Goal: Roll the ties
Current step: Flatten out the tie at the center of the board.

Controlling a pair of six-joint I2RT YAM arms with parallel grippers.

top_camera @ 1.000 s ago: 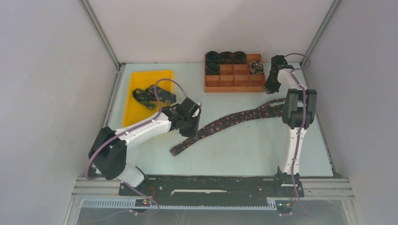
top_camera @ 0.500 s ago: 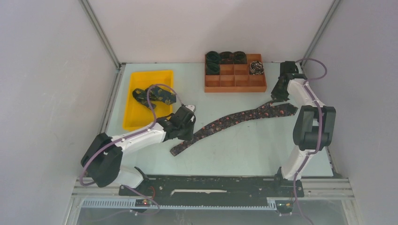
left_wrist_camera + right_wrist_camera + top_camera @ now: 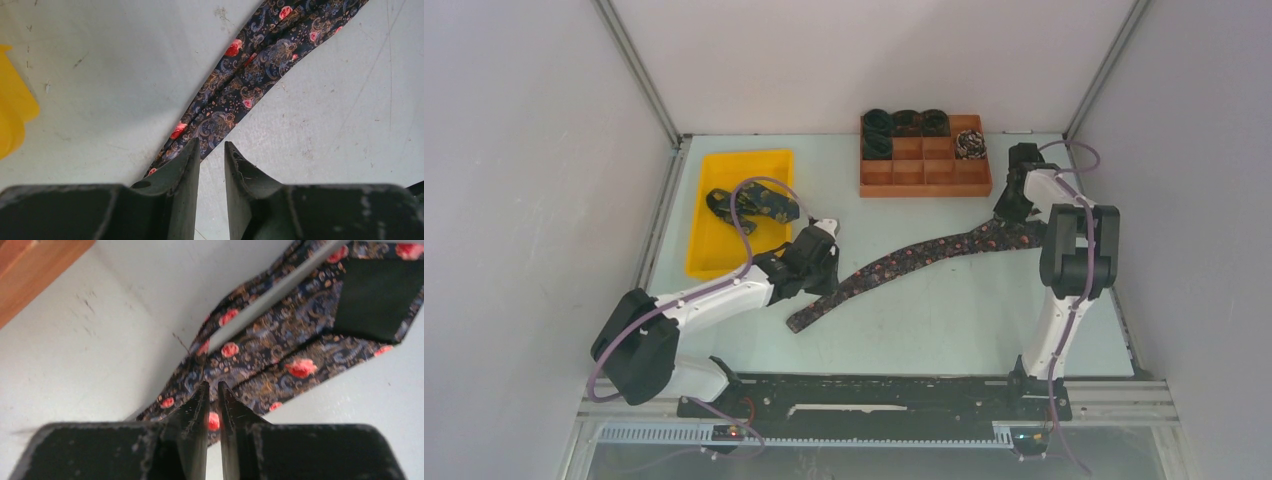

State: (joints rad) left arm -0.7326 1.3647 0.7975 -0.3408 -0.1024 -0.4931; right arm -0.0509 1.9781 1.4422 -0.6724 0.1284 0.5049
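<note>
Tie flat; right hand tilted over it.

Overhead cam, 2 wrist close-ups, shared tie

My right hand has swung away from the wooden tray to the tie's wide end. My left hand drew slightly nearer me, its elbow sinking leftward.

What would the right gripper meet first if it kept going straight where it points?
The unrolled tie: its wide end lies flat on the table just beyond the right gripper. Whether they touch is unclear.
</note>
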